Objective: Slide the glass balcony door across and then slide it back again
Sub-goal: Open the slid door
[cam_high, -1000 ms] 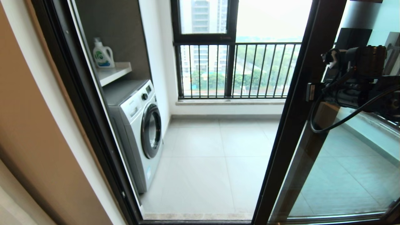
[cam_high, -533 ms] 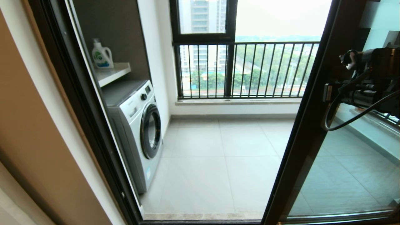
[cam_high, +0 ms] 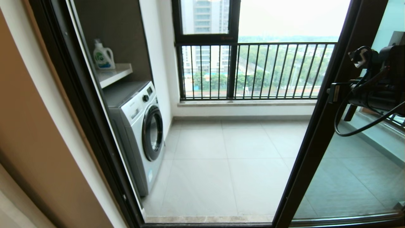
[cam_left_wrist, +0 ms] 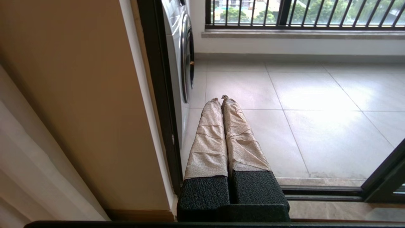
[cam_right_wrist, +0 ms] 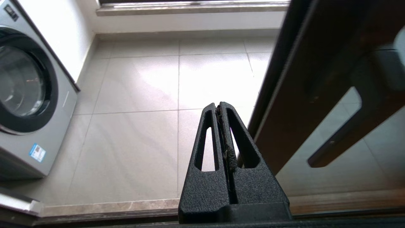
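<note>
Balcony floor (cam_high: 221, 164): pale grey tiles, daylit. Washing machine (cam_high: 139, 126): white front-loader against the left wall, dark round door. Shelf (cam_high: 115, 73) above it: 1 white detergent bottle (cam_high: 103, 55). Window (cam_high: 205, 19) with black railing bars (cam_high: 253, 71) across the far end; towers and trees beyond. Tan wall (cam_high: 28, 126) nearest, left.

Head high, wrists low, sharing balcony floor (cam_high: 221, 164)

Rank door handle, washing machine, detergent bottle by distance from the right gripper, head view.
From the right gripper, shut by the door's edge:
1. Door handle, right beside it on the glass balcony door.
2. Washing machine, across the opening, left.
3. Detergent bottle, on the shelf above it.
</note>
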